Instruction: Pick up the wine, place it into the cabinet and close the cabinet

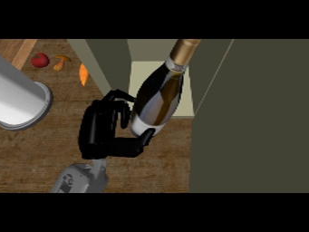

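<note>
Left robot hand [106, 129] curled round base of wine bottle [160, 95], thumb underneath. Bottle tilted, neck into open cabinet [217, 90], above wooden worktop [43, 154]. Right robot hand out of view

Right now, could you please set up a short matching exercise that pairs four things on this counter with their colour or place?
Things:
1. wine bottle
2. carrot
3. apple
4. grey cylinder

Descriptions:
A. red, far left
B. orange, beside the cabinet wall
C. held in the hand, neck gold
D. large, at the left edge

Pairs: 1-C, 2-B, 3-A, 4-D
</note>
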You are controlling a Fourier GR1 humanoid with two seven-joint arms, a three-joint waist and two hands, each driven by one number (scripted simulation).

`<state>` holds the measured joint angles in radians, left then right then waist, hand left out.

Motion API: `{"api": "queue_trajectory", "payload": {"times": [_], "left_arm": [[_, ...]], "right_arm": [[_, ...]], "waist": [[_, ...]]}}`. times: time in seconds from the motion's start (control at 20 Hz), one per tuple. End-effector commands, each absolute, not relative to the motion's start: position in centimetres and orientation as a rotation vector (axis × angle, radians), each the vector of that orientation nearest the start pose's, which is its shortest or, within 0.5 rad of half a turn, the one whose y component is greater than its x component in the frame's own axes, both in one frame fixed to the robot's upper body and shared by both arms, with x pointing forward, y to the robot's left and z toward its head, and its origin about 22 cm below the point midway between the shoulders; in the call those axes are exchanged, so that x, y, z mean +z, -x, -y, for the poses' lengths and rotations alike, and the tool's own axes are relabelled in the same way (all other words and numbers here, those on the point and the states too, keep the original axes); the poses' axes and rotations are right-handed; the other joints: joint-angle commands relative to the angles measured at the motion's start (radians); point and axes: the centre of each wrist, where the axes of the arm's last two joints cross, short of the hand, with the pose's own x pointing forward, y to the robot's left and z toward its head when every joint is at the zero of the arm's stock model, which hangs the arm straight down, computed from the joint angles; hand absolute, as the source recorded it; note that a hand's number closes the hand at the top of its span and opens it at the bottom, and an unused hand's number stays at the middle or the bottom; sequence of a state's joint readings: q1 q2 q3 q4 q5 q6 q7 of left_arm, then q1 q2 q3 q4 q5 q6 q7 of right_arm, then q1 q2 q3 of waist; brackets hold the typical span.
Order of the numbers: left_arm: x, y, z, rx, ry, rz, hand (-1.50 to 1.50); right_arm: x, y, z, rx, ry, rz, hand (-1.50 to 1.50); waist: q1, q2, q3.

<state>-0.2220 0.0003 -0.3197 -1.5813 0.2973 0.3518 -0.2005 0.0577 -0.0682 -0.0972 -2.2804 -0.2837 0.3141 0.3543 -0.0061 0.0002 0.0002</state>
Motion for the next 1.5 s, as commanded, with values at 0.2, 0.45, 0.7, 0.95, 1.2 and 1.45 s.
{"api": "queue_trajectory", "payload": {"times": [0.2,0.45,0.7,0.95,1.2,1.45], "left_arm": [[4.5,-30.1,-7.9,0.078,0.181,1.841,1.50],[1.7,-31.1,-9.7,0.115,0.180,1.828,1.50],[2.0,-30.4,-6.7,0.133,0.132,1.784,1.50],[-1.0,-29.5,-7.9,0.148,0.124,1.751,1.50],[-4.5,-30.9,-9.7,0.157,0.136,1.698,1.50],[-5.7,-30.4,-9.3,0.205,0.121,1.724,1.50]], "right_arm": [[14.7,-19.0,25.7,0.257,-0.246,1.885,-1.50],[14.2,-16.4,26.2,0.261,-0.253,1.890,-1.50],[15.8,-17.6,26.1,0.258,-0.239,1.895,-1.50],[13.9,-17.8,26.1,0.246,-0.227,1.902,-1.50],[14.2,-17.8,25.0,0.259,-0.242,1.891,-1.50],[15.2,-16.0,24.7,0.258,-0.253,1.886,-1.50]], "waist": [[-0.006,0.002,0.000],[-0.005,0.001,0.000],[-0.004,0.000,0.000],[0.000,0.000,0.000],[-0.004,0.002,-0.001],[-0.009,0.002,-0.001]]}}
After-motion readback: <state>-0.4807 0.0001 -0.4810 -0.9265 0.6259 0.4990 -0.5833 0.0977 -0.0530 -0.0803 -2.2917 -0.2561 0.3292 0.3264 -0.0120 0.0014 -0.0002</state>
